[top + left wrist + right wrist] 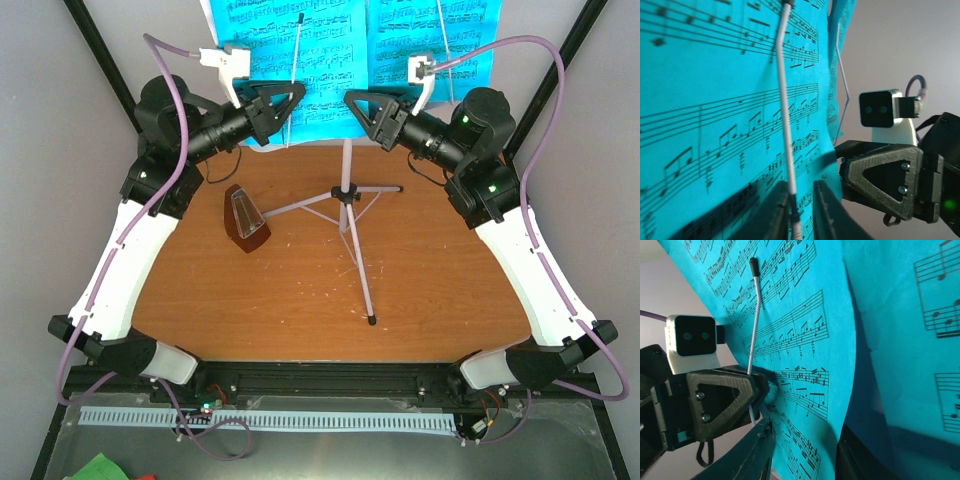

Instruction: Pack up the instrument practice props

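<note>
The pale silver tripod music stand (346, 192) stands at the middle back of the brown table (300, 290). Cyan sheet-music pages (262, 35) cover its desk, held by thin wire arms (298, 50). My left gripper (287, 103) is at the left page's lower edge. In the left wrist view the left gripper (799, 189) is narrowly open, with the wire arm (784, 100) between its fingers, against the page (715, 75). My right gripper (360, 108) is open. In the right wrist view the right gripper (805, 437) straddles the left page's (830, 365) right edge. The dark red-brown metronome (245, 218) stands left of the stand.
Each wrist view shows the other gripper close by: the right one in the left wrist view (885, 182), the left one in the right wrist view (720, 400). Black frame posts (100, 50) rise at both back corners. A clear bin (330, 455) with a green item (100, 468) lies below the table's near edge.
</note>
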Robot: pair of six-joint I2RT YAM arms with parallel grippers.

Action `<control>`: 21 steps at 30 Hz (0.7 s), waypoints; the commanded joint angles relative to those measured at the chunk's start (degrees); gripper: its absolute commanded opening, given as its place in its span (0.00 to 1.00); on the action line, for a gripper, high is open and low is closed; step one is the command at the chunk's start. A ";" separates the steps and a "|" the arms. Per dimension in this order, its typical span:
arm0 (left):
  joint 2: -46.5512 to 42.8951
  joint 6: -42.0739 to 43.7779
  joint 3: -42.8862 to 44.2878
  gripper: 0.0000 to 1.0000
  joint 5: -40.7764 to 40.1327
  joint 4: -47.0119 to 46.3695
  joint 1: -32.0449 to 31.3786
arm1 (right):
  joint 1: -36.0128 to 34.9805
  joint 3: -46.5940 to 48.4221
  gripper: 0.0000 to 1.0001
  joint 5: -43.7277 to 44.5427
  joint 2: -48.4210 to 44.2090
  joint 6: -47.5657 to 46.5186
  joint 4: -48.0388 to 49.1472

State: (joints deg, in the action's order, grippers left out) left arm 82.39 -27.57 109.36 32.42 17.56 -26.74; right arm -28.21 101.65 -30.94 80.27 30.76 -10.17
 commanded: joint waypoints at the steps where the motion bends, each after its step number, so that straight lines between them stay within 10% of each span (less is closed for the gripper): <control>1: 0.45 -0.70 2.35 0.07 0.96 -1.41 -0.47 | 0.35 1.27 0.29 -3.13 0.19 0.06 3.12; 11: -0.66 0.35 0.02 0.00 2.74 -3.37 -0.46 | 0.26 1.50 0.03 -3.22 0.25 -1.31 2.92; 21: -2.73 3.05 -6.27 0.00 7.63 -11.58 -0.46 | 0.30 0.64 0.03 -4.99 -1.52 -5.31 3.53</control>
State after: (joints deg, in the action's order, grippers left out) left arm 80.97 -25.56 103.61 34.96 9.19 -26.68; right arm -28.21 101.95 -33.98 80.49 28.12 -7.84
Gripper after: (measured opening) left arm 0.046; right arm 0.031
